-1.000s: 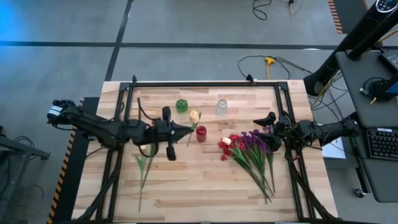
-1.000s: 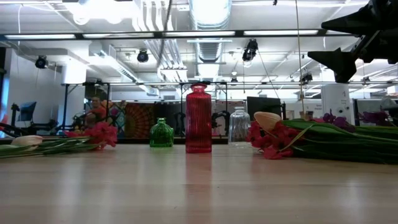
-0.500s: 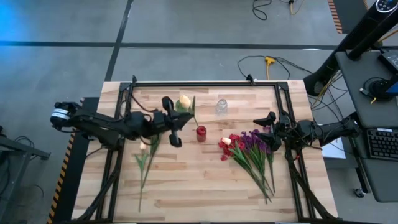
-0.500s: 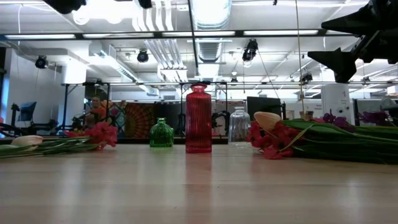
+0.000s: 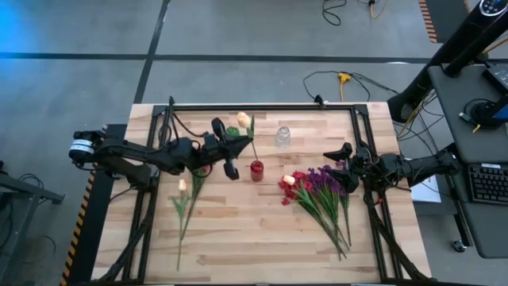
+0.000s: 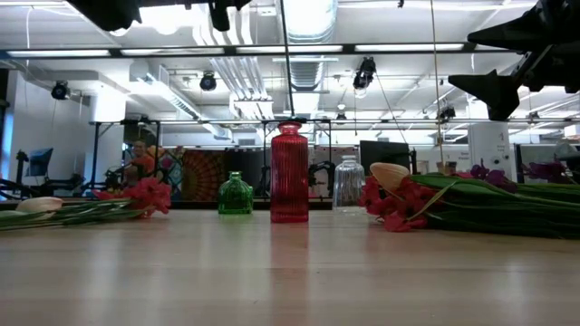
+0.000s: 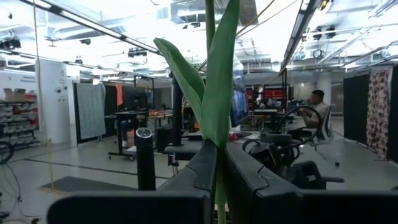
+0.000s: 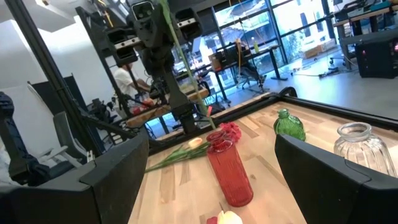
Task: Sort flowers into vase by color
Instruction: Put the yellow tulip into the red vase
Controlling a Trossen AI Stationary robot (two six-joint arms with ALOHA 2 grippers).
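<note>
My left gripper (image 5: 243, 144) (image 7: 217, 155) is up over the table's far middle, shut on a flower with a cream blossom (image 5: 244, 119). The flower's thin stem (image 6: 286, 63) runs down to just above the mouth of the red vase (image 6: 290, 172) (image 5: 256, 169). A green vase (image 6: 235, 195) and a clear vase (image 5: 282, 135) stand on either side of the red one. My right gripper (image 5: 342, 167) waits open at the right, beside a pile of red and purple flowers (image 5: 317, 191). More flowers (image 5: 186, 197) lie on the table at the left. My left gripper pinches the flower's green stem and long leaf (image 7: 216, 132) between its two fingers, below the blossom. The fingers come about level from the table's left and lie across the stem. The flower stands upright and lifted clear, blossom on top, its lower stem hanging below the fingers.
A black metal frame (image 5: 262, 106) runs round the wooden table's far edge and sides. The near half of the table (image 5: 254, 238) has flower stems lying across it. Desks, monitors and a seated person (image 7: 317, 106) show in the room beyond.
My left gripper has moved toward the table's far edge and a little to the right, tipping its fingers upward, still shut on the cream flower. The flower has swung upright, and its lower stem has come down toward the red vase's mouth.
</note>
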